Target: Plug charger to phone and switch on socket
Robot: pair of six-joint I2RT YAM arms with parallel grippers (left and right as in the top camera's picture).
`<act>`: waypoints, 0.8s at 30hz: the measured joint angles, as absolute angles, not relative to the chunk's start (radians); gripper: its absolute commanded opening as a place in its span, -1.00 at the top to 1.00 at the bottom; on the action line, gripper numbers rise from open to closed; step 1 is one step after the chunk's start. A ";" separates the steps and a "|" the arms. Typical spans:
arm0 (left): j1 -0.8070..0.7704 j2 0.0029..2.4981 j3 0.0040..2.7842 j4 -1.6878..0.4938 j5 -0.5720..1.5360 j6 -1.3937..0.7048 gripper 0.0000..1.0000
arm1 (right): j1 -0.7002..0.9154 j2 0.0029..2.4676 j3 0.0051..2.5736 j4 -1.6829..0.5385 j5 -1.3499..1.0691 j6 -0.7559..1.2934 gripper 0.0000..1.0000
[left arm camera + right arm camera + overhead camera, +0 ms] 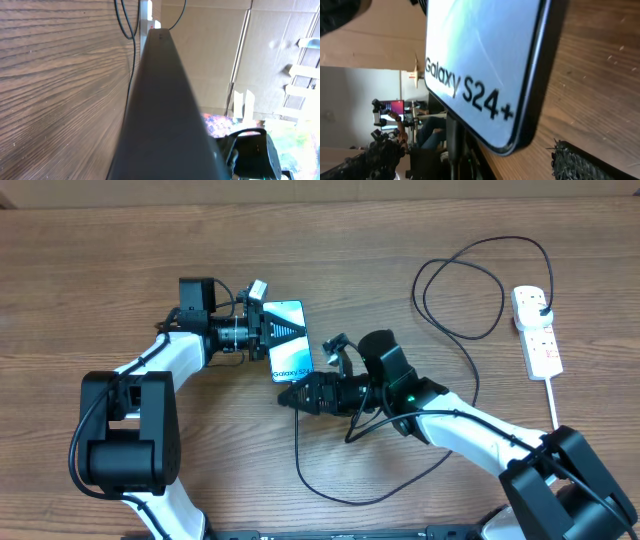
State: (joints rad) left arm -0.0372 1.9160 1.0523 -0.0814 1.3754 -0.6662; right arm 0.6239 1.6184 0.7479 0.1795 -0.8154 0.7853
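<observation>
Phone, screen up, long axis upper-to-lower frame, clamped by left gripper; right gripper released, empty.

Light blue phone screen with black "Galaxy S24+" lettering and dark edges, black charger cable, white socket with red-marked switches and white cord, brown wood-grain tabletop, tan cardboard beyond

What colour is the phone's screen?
The phone has a light blue screen, black lettering; clearest in right wrist view.
</observation>
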 measured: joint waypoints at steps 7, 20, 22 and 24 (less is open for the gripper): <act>-0.037 1.916 1.052 -0.081 1.364 -0.666 0.92 | 0.636 1.618 0.748 0.167 -0.717 0.743 -1.00; -0.037 1.916 1.052 -0.081 1.348 -0.667 0.92 | 0.635 1.618 0.748 0.274 -0.734 0.740 0.49; -0.037 1.916 1.052 -0.081 1.346 -0.666 0.92 | 0.635 1.618 0.748 0.283 -0.744 0.751 0.56; -0.037 1.916 1.052 -0.081 1.346 -0.666 0.92 | 0.635 1.618 0.748 0.276 -0.748 0.758 0.58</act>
